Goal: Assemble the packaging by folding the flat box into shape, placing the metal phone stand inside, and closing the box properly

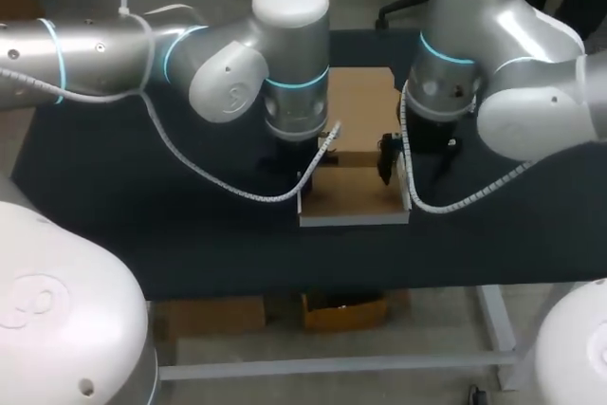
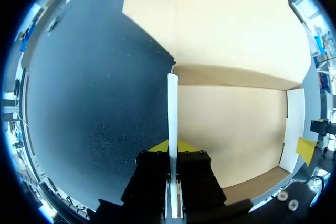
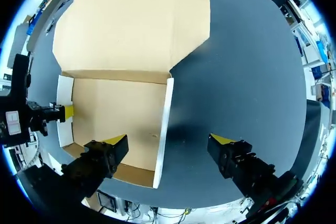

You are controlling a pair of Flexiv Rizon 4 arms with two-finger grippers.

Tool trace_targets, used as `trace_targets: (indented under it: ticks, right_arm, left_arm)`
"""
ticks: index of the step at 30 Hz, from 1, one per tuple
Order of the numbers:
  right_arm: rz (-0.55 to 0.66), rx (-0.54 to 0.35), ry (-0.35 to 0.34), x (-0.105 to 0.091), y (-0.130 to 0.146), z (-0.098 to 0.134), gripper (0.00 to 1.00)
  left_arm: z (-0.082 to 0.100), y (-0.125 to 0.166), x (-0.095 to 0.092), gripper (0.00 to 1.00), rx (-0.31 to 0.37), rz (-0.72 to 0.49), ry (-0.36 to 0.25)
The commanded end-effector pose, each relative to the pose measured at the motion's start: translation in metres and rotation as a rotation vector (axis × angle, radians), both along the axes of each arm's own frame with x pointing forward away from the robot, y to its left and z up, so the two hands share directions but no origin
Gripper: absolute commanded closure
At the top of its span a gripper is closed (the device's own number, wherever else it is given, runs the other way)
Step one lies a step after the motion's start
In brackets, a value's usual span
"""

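The cardboard box (image 1: 353, 198) stands half formed at the table's middle, white outside and brown inside. Its wide lid flap (image 1: 365, 106) lies flat on the far side. My left gripper (image 2: 172, 148) is shut on the upright left side wall (image 2: 172, 103), which is pinched thin between its yellow tips. My right gripper (image 3: 170, 141) is open wide and straddles the upright right side wall (image 3: 164, 124), one finger inside the box, one outside, neither touching it. In the head view both grippers are at the box's sides, the left gripper (image 1: 305, 173) and the right gripper (image 1: 391, 163). No phone stand shows.
The dark table surface (image 1: 142, 196) stretches to both sides of the box. A white coiled cable (image 1: 237, 187) hangs from the left arm over the table near the box's left wall. The table's front edge runs just below the box.
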State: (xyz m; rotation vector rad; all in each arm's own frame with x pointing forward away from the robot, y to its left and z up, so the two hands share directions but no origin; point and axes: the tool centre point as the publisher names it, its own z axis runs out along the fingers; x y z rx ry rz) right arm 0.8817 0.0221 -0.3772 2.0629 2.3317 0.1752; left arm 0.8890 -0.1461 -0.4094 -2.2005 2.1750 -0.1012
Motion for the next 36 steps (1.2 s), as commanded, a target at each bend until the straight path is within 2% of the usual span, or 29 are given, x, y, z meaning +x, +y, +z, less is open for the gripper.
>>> trace_targets:
  ticks: [1,7,10,29,31,33,36]
  right_arm:
    - [0.050,0.080,-0.142,-0.027,-0.021,0.022,0.00]
    - [0.171,0.146,-0.250,-0.041,-0.035,0.041,0.00]
    - [0.258,0.232,-0.331,-0.048,-0.044,0.046,0.00]
    - [0.236,0.215,-0.317,-0.050,-0.050,0.047,0.00]
    - [0.313,0.277,-0.350,-0.052,-0.054,0.053,0.00]
    - [0.352,0.268,-0.386,-0.055,-0.061,0.059,0.00]
    - [0.432,0.306,-0.421,-0.063,-0.076,0.068,0.00]
  left_arm:
    - [0.002,0.002,0.000,1.00,0.006,-0.001,-0.001]
    - [0.002,0.005,0.002,1.00,0.007,-0.006,0.003]
    - [0.001,0.006,0.003,1.00,0.007,-0.005,0.009]
    - [0.000,0.011,0.003,1.00,0.001,0.004,0.028]
    - [0.000,0.012,0.002,1.00,0.003,0.001,0.029]
    - [0.001,0.014,0.001,1.00,0.002,-0.002,0.029]
    - [0.002,0.017,0.002,1.00,-0.003,-0.004,0.031]
